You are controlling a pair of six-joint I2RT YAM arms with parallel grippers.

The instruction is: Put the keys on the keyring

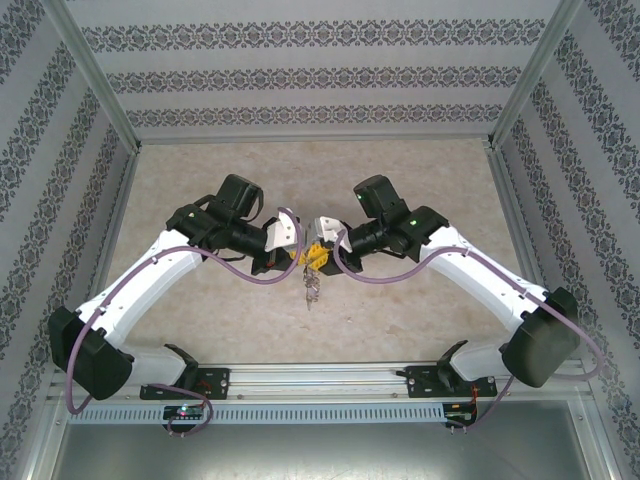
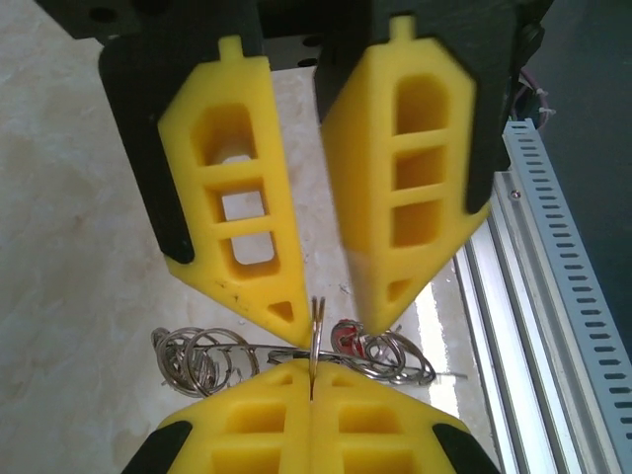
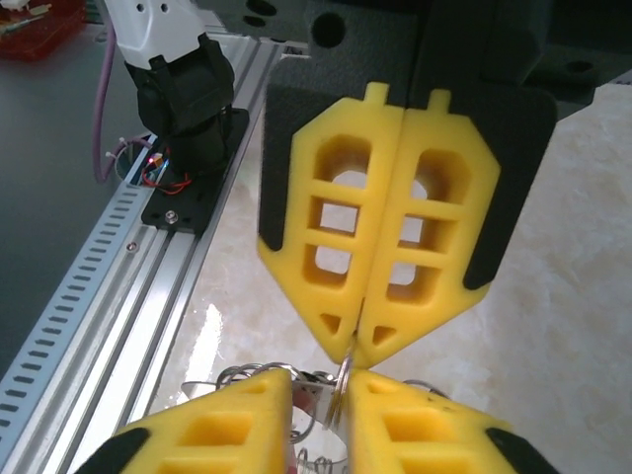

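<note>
I can read no words, numbers, brands or signs anywhere. The wallpaper [image 1: 300,75] carries ornamental bands only, and the metal rail [image 1: 320,378] shows no legible marking.

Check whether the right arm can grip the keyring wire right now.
Probably yes. The right end effector is open, and the keyring wire stands in the gap between its fingertips, held there by the shut left end effector. Nothing seems to lie between the fingers and the wire.

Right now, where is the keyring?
In the top view, the keyring is near the middle of the table, between the two end effectors: the left end effector is shut on it, the right end effector open around it.
</note>
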